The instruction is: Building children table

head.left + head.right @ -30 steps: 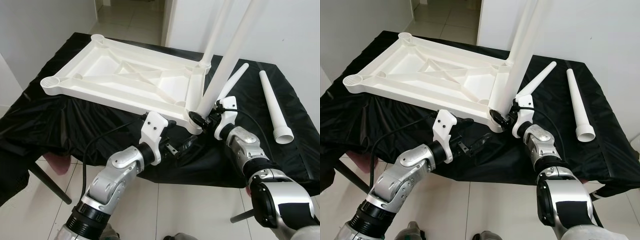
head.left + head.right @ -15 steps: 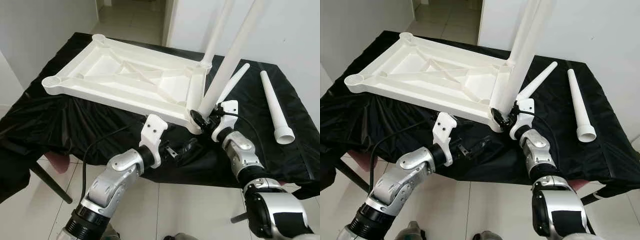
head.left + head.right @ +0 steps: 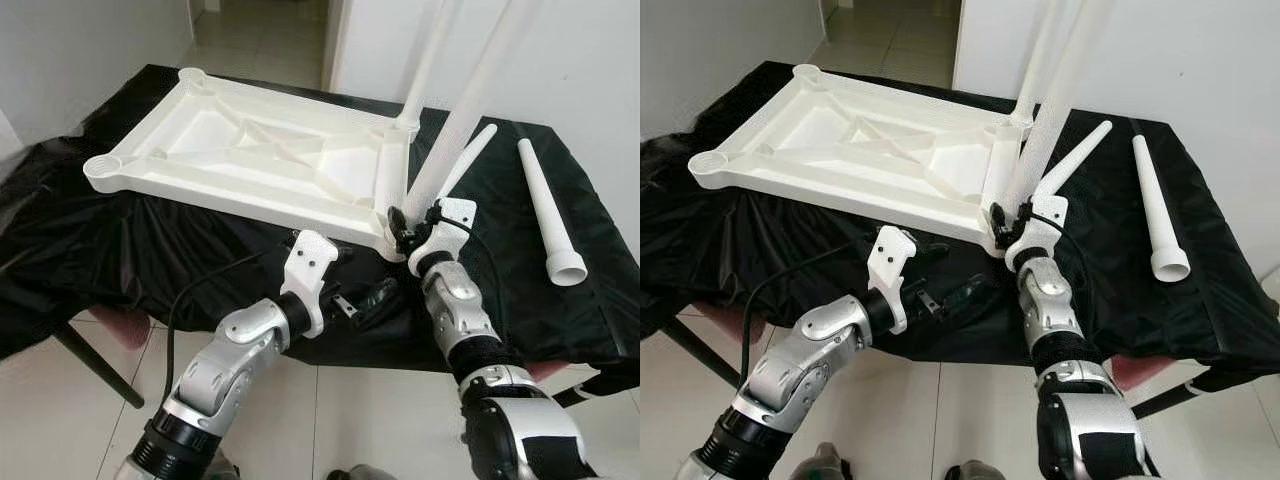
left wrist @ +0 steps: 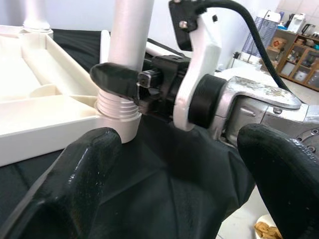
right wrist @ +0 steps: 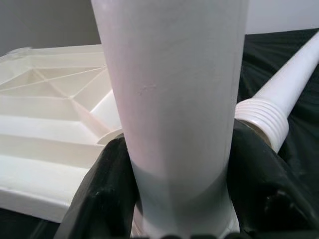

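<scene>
Standing in the near right corner socket of the upside-down tabletop (image 3: 250, 160) is a white leg (image 3: 450, 130), tilted a bit toward 1 o'clock, and the right gripper (image 3: 400, 222) is clamped around it right at the base, one black finger (image 5: 107, 191) on each side of the tube just above the threads (image 4: 117, 107). So the tabletop itself lies ribs-up across the black cloth (image 3: 120, 240), running from about 10 o'clock to the middle of the eye views. Another leg (image 3: 1040, 55) is already upright in the far right corner socket, at roughly 12 o'clock from the gripped one. Two loose legs are lying on the cloth: one (image 3: 470, 155) just behind the right gripper at about 1 o'clock, threaded end near it, and one (image 3: 548, 215) well off at 3 o'clock. The left gripper (image 3: 368, 302) hangs a little above the cloth, just in front of the tabletop's near edge, at about 7 o'clock from the gripped leg, fingers (image 4: 75, 184) spread wide apart, touching nothing. Light tiled floor (image 3: 60, 400) underneath.
</scene>
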Controlling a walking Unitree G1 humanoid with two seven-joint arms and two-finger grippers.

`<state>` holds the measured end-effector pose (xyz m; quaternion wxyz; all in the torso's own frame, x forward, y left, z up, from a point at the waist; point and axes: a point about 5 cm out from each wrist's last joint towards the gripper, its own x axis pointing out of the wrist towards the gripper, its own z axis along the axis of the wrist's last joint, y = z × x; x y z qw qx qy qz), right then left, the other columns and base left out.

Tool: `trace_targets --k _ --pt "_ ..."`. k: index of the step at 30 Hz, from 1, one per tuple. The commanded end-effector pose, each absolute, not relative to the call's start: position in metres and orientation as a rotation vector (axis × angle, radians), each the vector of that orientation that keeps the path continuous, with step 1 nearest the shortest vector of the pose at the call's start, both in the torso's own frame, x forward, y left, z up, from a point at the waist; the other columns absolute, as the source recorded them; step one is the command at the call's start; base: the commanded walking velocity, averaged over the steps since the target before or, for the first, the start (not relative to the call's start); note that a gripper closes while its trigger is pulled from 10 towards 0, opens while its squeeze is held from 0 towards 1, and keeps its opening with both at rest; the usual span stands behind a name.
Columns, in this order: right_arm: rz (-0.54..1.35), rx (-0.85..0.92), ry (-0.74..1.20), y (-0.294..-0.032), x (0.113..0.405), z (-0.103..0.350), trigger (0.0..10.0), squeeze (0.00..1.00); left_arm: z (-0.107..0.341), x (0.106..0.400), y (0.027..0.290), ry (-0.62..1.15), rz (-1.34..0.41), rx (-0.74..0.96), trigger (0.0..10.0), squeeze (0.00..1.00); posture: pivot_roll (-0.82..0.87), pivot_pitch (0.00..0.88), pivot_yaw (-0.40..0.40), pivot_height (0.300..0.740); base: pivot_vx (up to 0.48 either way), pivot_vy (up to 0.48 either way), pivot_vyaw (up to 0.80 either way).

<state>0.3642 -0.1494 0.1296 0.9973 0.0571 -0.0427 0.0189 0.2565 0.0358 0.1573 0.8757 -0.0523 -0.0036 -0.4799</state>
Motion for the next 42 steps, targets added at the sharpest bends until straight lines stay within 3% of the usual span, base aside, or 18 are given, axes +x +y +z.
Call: trace_targets --k 1,7,12,13,14,15,17,18,24,31,32,42 --pt "-0.012 0.123 -0.064 -0.154 0.364 0.127 0.0 0.00 0.159 0.253 0.032 -0.012 -1.059 -0.111 10.0 0.00 0.06 0.039 -0.071 0.740 0.000 0.000 0.00" --pt "-0.137 0.114 -0.018 -0.139 0.361 0.127 0.0 0.00 0.159 0.252 0.030 -0.013 -1.057 -0.115 10.0 0.00 0.06 0.031 -0.081 0.740 0.000 0.000 0.00" --pt "-0.116 0.108 -0.010 -0.126 0.359 0.127 0.0 0.00 0.159 0.252 0.029 -0.015 -1.055 -0.117 10.0 0.00 0.07 0.025 -0.091 0.740 0.000 0.000 0.00" --pt "-0.084 0.130 0.002 -0.121 0.358 0.127 6.2 0.00 0.159 0.252 0.029 -0.016 -1.053 -0.117 10.0 0.00 0.07 0.020 -0.095 0.740 0.000 0.000 0.00" --pt "-0.084 0.130 0.002 -0.121 0.358 0.127 6.2 0.00 0.159 0.252 0.029 -0.016 -1.053 -0.117 10.0 0.00 0.07 0.020 -0.095 0.740 0.000 0.000 0.00" --pt "-0.062 0.148 0.010 -0.119 0.358 0.126 8.6 0.00 0.158 0.252 0.029 -0.017 -1.051 -0.118 10.0 0.00 0.07 0.020 -0.095 0.740 0.000 0.000 0.00" --pt "-0.062 0.148 0.010 -0.119 0.358 0.126 8.6 0.00 0.158 0.252 0.029 -0.017 -1.051 -0.118 10.0 0.00 0.07 0.020 -0.095 0.740 0.000 0.000 0.00" --pt "-0.030 0.147 0.020 -0.120 0.357 0.124 10.0 0.00 0.159 0.252 0.029 -0.020 -1.048 -0.117 10.0 0.00 0.07 0.013 -0.100 0.740 0.000 0.000 0.00" --pt "-0.065 0.034 0.049 -0.135 0.352 0.116 10.0 0.00 0.159 0.252 0.029 -0.024 -1.045 -0.116 10.0 0.00 0.07 0.005 -0.104 0.740 0.000 0.000 0.00" --pt "-0.012 0.066 0.029 -0.138 0.351 0.120 10.0 0.00 0.158 0.252 0.029 -0.025 -1.047 -0.116 10.0 0.00 0.07 0.000 -0.107 0.740 0.000 0.000 0.00" --pt "0.010 0.071 0.016 -0.138 0.351 0.122 0.0 0.00 0.158 0.252 0.028 -0.024 -1.048 -0.116 10.0 0.00 0.07 0.000 -0.107 0.740 0.000 0.000 0.00" --pt "0.106 0.059 -0.010 -0.133 0.337 0.125 0.0 0.00 0.159 0.253 0.028 -0.029 -1.045 -0.115 10.0 0.00 0.07 0.000 -0.112 0.740 0.000 0.000 0.00"
